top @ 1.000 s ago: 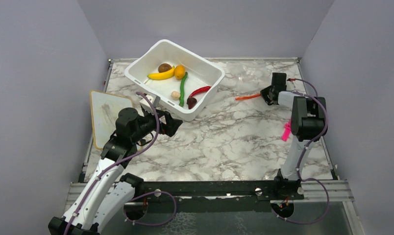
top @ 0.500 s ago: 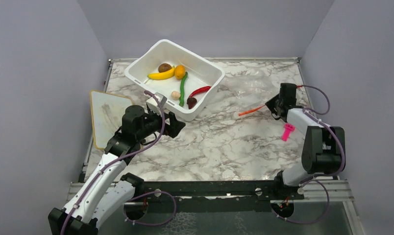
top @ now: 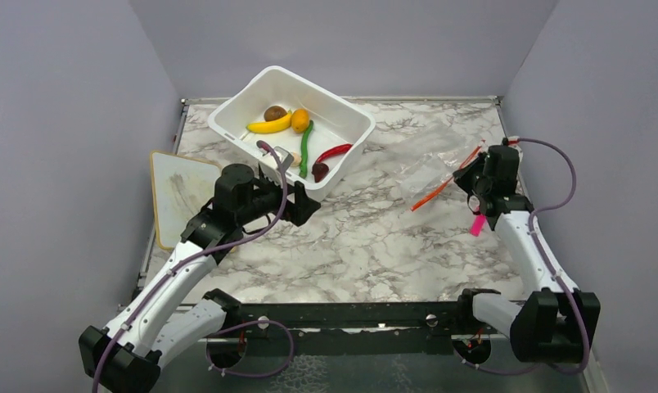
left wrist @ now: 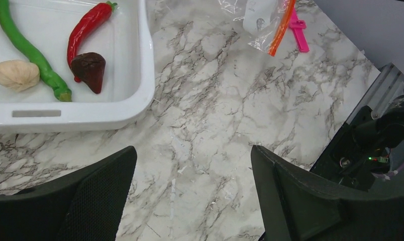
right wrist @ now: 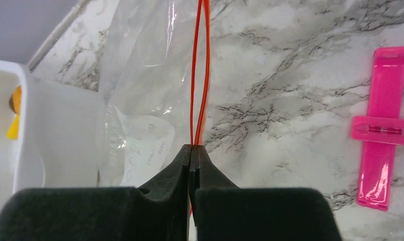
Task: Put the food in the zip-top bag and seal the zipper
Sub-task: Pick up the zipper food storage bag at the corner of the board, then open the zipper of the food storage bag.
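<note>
The food lies in a white tub (top: 252,92): yellow banana (top: 268,126), orange fruit (top: 300,119), green pod (top: 307,149), red chili (top: 333,152), brown ball (top: 275,113), dark red piece (top: 320,170) and a mushroom (left wrist: 17,75). My left gripper (top: 297,205) hovers open over bare marble just in front of the tub's near wall, with nothing between its fingers (left wrist: 109,175). At the right, my right gripper (right wrist: 194,150) is shut on the orange-red zipper (right wrist: 200,75) of the clear zip-top bag (top: 428,168). The bag hangs crumpled from that grip and holds no food.
A pink clip (top: 478,221) lies on the marble near the right arm. A white board (top: 174,192) rests at the table's left edge. Grey walls close in both sides and the back.
The right arm has swung toward the near right, dragging and lifting the bag by its zipper. The left arm has moved right along the tub's front, its jaws a little narrower.
</note>
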You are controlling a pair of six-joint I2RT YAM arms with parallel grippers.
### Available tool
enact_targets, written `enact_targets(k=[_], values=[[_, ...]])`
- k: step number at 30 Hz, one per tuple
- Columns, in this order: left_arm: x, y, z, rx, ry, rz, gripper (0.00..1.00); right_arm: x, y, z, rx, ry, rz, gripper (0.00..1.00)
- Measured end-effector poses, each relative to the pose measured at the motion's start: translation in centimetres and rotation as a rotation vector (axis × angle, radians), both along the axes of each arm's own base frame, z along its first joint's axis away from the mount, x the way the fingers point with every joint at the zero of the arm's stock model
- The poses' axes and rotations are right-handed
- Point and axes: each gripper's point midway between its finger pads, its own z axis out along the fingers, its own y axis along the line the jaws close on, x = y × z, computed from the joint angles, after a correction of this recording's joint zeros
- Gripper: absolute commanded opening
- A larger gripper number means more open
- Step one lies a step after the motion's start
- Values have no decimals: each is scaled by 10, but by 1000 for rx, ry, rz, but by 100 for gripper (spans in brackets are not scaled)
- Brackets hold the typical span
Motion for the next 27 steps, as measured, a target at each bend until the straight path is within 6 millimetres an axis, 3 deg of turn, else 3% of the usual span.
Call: enact_targets(k=[6, 10, 22, 27], values=[[-1, -16, 5, 6, 8, -51, 86, -10, 6, 51, -34, -81, 70, 1], [-8, -31, 12, -13, 9, -104, 86, -16, 29, 75, 5, -109, 182, 1], [-33, -81, 19, -76, 65, -237, 81, -55, 118, 93, 152, -124, 604, 1], [-47, -104, 27, -121, 64, -289, 82, -85, 152, 94, 287, -148, 751, 1]])
